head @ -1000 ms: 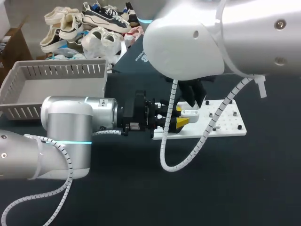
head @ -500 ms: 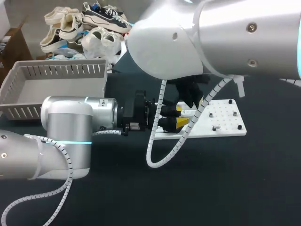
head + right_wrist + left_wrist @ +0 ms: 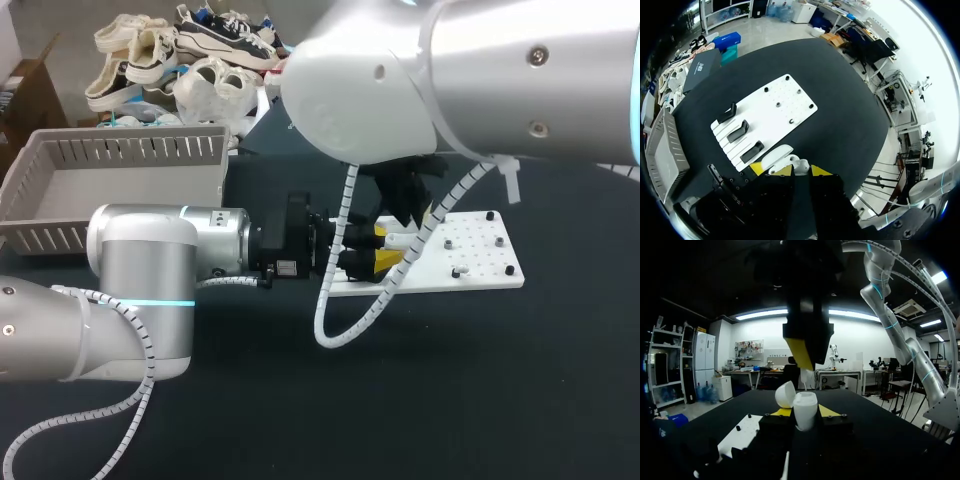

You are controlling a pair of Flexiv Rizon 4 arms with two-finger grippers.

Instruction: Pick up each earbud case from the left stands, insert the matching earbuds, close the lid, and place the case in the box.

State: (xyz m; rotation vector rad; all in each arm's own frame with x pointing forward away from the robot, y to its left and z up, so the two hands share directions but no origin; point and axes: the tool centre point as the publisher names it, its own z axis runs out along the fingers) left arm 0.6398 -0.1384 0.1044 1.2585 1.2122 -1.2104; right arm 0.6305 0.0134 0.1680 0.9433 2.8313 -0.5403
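Dark table [image 3: 500, 380] with both arms meeting over a white plate [image 3: 480, 265].

Largest is the right arm [image 3: 480, 80], coming in above, and the left arm [image 3: 140, 270], lying level across the table. A grey box [image 3: 110, 180] sits at the far left. Three black stands [image 3: 742, 131] line the plate's end nearest the grippers. The left gripper [image 3: 805, 412] pinches the white earbud case [image 3: 805, 411] upright between its yellow tips, over the plate's edge, with the lid [image 3: 785, 394] tipped open. The right gripper [image 3: 794, 171] hangs just above the case, fingers pressed close on a small white earbud [image 3: 804, 376] over the open mouth.
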